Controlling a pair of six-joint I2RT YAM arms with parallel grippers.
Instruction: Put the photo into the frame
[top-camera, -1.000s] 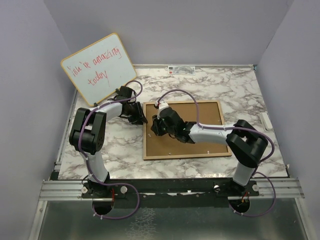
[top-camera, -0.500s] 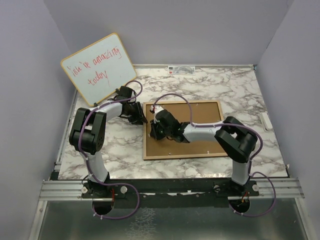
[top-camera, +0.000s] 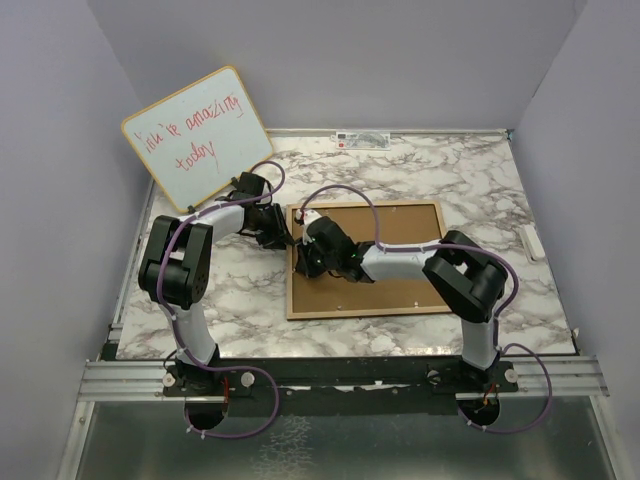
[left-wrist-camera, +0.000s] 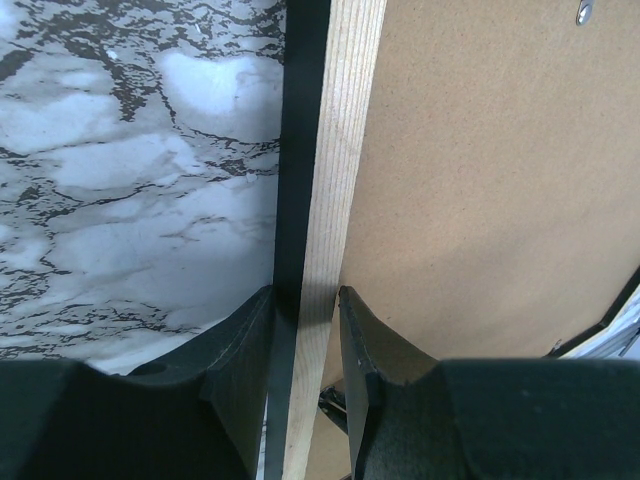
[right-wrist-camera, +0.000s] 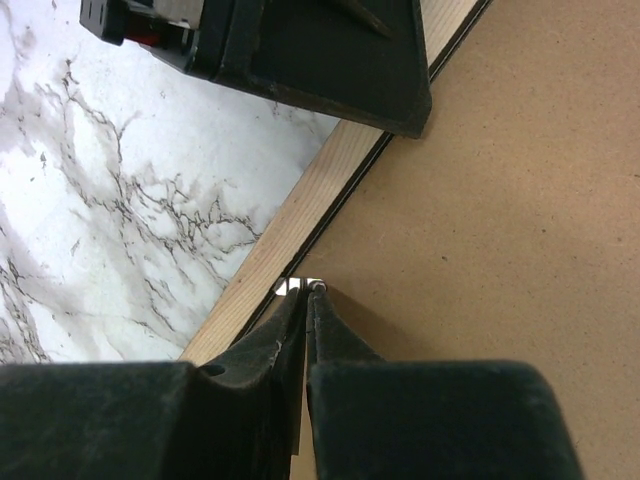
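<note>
Left wrist: the left gripper (left-wrist-camera: 305, 305) clamps the black-and-light-wood rectangular frame (left-wrist-camera: 322, 150) by its rail. The right gripper (right-wrist-camera: 307, 293) has its fingers pinched together at the edge of the plain brown board (right-wrist-camera: 490, 200).

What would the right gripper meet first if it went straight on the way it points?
Probably the light wood rail of the rectangular picture frame, just beyond the shut right gripper, tips on the plain brown board; the left gripper straddles that rail further along. Depth is unclear.

I see the large rectangular picture frame (top-camera: 380, 312) lying flat on the marble table (top-camera: 420, 170), its light-wood face up and its black edge outward.
</note>
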